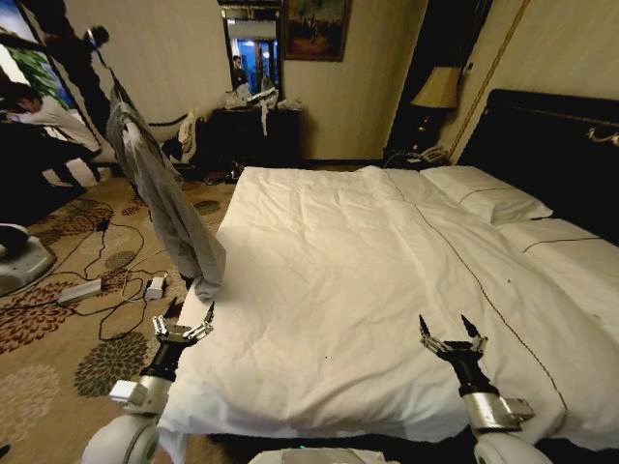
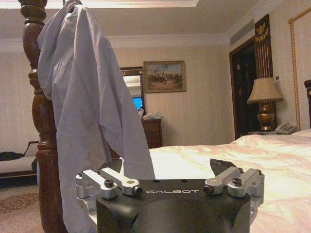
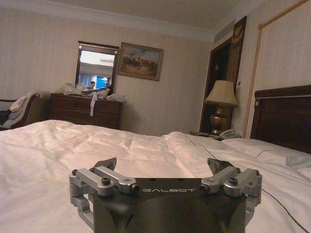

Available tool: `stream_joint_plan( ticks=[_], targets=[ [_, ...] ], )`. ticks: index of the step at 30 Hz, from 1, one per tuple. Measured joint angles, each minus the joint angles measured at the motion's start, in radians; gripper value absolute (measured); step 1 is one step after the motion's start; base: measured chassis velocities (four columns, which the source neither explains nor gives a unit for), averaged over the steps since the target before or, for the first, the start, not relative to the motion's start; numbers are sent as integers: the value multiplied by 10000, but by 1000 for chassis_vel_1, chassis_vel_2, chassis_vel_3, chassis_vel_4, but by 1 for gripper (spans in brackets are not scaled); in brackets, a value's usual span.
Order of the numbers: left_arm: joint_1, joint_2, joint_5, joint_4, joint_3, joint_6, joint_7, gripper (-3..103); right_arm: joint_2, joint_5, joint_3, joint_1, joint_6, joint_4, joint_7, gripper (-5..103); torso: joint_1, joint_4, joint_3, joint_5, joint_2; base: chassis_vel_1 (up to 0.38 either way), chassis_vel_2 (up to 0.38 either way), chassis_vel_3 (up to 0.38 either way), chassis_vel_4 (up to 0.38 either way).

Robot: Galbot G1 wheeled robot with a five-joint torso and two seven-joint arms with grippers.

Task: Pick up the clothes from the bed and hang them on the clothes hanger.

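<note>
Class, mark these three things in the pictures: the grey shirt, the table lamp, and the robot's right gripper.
grey shirt (image 1: 169, 208), head view, middle of the hanging cloth.
table lamp (image 3: 221, 93), right wrist view, on the shade.
right gripper (image 1: 450, 332), head view, midway between its open fingertips.

One shirt (image 1: 164, 198), two pillows (image 1: 484, 193), one bed (image 1: 329, 290).

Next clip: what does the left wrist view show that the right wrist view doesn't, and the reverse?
Left wrist only: the grey shirt draped high beside the turned wooden post, hanging off the bed, with the open left hand below. Right wrist only: the dark headboard and the open right hand low over the duvet. Shared: the white bed, lamp, painting and dresser.
</note>
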Motion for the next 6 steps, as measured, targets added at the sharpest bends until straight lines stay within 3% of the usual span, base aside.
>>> stream_joint_plan(
  ticks=[6],
  targets=[
    [-20, 15, -24, 5, 13, 20, -17, 100, 0, 0, 0, 0, 0, 0, 0, 100, 0, 0, 0, 0, -1, 0, 0, 0, 0]
  ],
)
